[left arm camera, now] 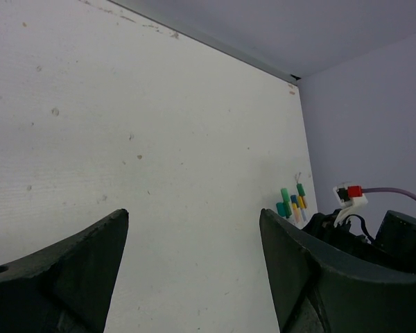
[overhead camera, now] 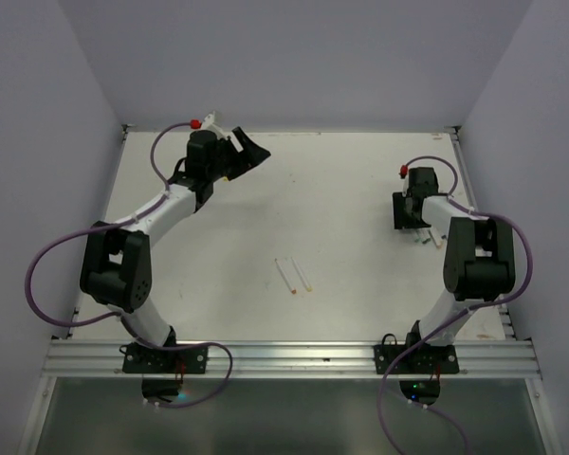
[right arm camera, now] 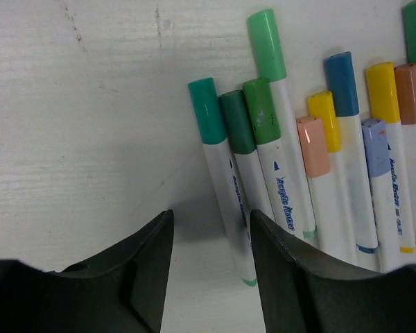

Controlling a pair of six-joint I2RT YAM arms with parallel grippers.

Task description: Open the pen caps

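Several white pens (right arm camera: 284, 194) lie side by side on the table, each with its cap on. The pen caps run from teal (right arm camera: 206, 111), dark green (right arm camera: 237, 123) and green (right arm camera: 261, 111) to yellow (right arm camera: 324, 120) and blue (right arm camera: 342, 83). My right gripper (right arm camera: 210, 216) is open just above them. The teal pen's barrel (right arm camera: 229, 208) lies in the gap, close to the right finger (right arm camera: 291, 277). From above, the right gripper (overhead camera: 412, 216) is over the pen cluster (overhead camera: 429, 239). My left gripper (left arm camera: 194, 215) is open and empty at the back left (overhead camera: 249, 152).
Two more pens (overhead camera: 284, 273) (overhead camera: 303, 275) lie apart near the table's middle. The table's right edge (overhead camera: 474, 204) runs close beside the pen cluster. In the left wrist view the pen cluster (left arm camera: 291, 201) and the right arm (left arm camera: 374, 236) show far off.
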